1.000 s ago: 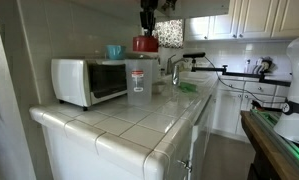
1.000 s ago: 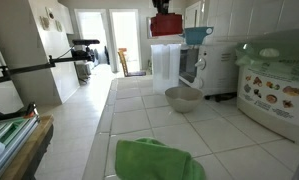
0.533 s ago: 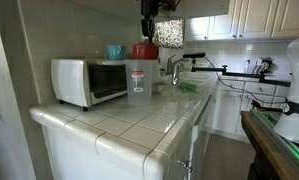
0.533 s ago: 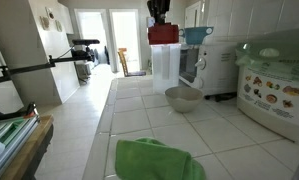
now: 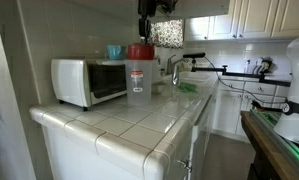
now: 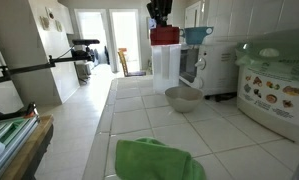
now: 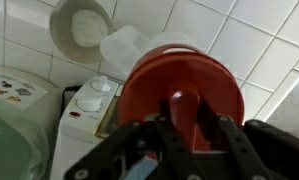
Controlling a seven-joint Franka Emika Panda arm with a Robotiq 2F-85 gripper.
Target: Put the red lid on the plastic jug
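Observation:
My gripper (image 5: 143,38) comes down from above and is shut on the upright knob of the red lid (image 5: 141,51). The lid sits level right at the mouth of the clear plastic jug (image 5: 139,83), which stands on the tiled counter next to the microwave. Whether the lid rests on the rim or hovers just over it I cannot tell. In an exterior view the gripper (image 6: 161,23), red lid (image 6: 164,36) and jug (image 6: 165,68) line up vertically. In the wrist view the black fingers (image 7: 154,140) clamp the knob at the gripper (image 7: 182,118), and the red lid (image 7: 179,80) covers most of the jug (image 7: 124,45).
A white microwave (image 5: 89,81) with a teal cup (image 5: 114,51) on top stands beside the jug. A grey-beige bowl (image 6: 183,97) sits on the counter in front of it, a green cloth (image 6: 154,160) nearer the camera, a printed white appliance (image 6: 274,88) to the side. A faucet (image 5: 175,68) stands behind.
The gripper has come down with the red lid, from just above the jug to right at its mouth. Jug and everything else stayed put.

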